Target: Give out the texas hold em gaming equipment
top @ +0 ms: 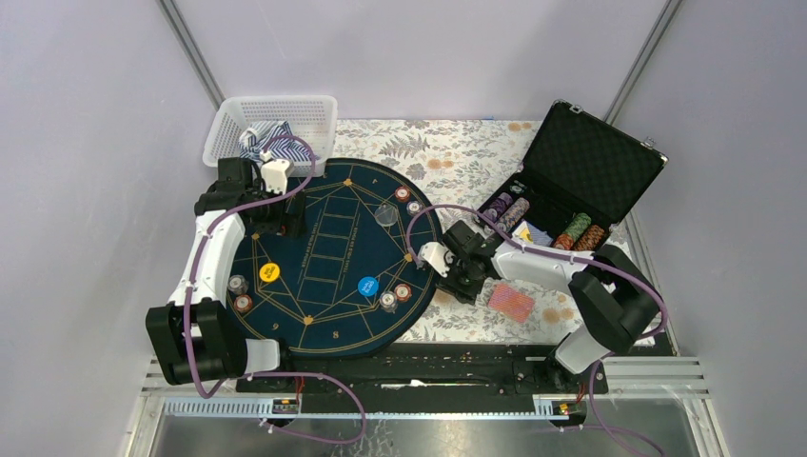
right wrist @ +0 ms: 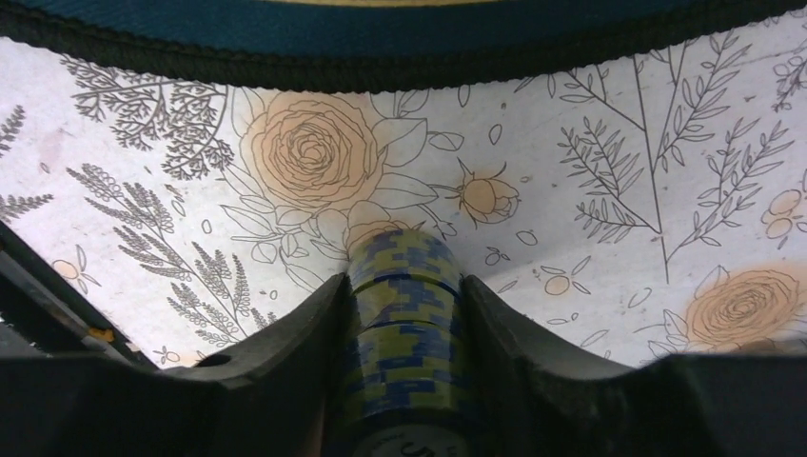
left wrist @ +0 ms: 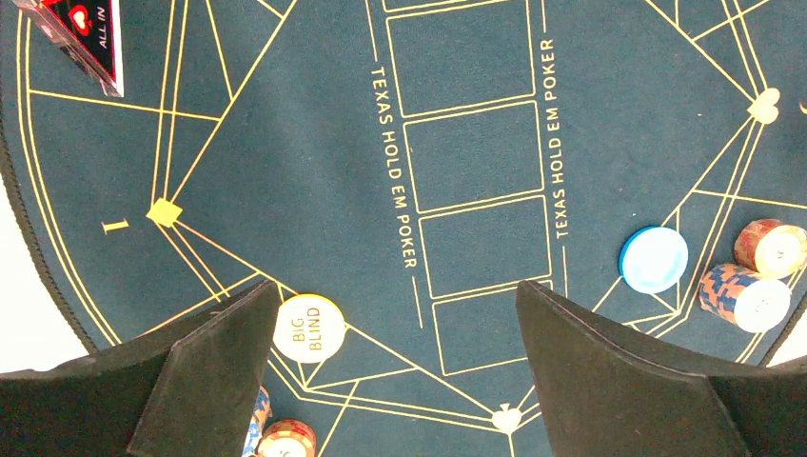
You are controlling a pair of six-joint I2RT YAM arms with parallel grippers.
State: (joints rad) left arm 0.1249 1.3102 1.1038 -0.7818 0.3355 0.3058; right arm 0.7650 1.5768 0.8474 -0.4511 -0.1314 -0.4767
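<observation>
My right gripper [right wrist: 404, 286] is shut on a stack of yellow-and-blue poker chips [right wrist: 404, 319], held over the flowered cloth just off the mat's right edge [right wrist: 400, 48]. From above, this gripper [top: 445, 274] sits beside the dark blue mat [top: 324, 314]. My left gripper [left wrist: 395, 295] is open and empty above the mat's upper left [top: 274, 217]. A yellow "big blind" disc [left wrist: 308, 328] lies by its left finger. A blue disc [left wrist: 653, 259] and two chip stacks [left wrist: 758, 276] lie to the right. Red-backed cards [top: 512, 303] lie on the cloth.
The open black case [top: 590, 162] at the back right holds rows of chips [top: 579, 231]. A white basket [top: 276, 119] stands at the back left. A clear disc [top: 385, 215] and a chip stack [top: 403, 194] sit on the mat's upper right. An "ALL IN" plaque [left wrist: 86, 38] lies on the mat.
</observation>
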